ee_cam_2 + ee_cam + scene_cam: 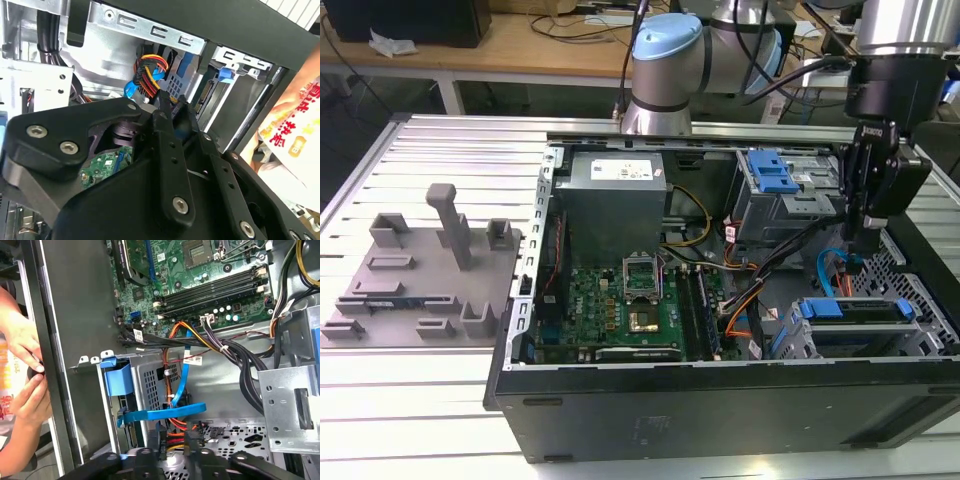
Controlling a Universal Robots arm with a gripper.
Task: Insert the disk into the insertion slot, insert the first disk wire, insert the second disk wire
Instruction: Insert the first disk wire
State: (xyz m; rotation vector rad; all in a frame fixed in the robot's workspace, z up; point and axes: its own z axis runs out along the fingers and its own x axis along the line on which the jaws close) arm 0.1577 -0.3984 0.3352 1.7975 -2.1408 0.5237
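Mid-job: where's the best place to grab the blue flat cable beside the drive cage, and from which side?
Likely the level stretch of the blue flat cable beside the drive cage, clamped across its flat faces since it is a thin ribbon. Enter through the open side of the case; cage and case walls block other approaches.

The gripper [176,444] was cut off by the picture's edge in the first wrist view, and we couldn't make out its grip. In the exterior view the disk [850,310] sat mostly buried in its cage [923,336]; in the wrist views a person's hand [22,340] was cropped too.
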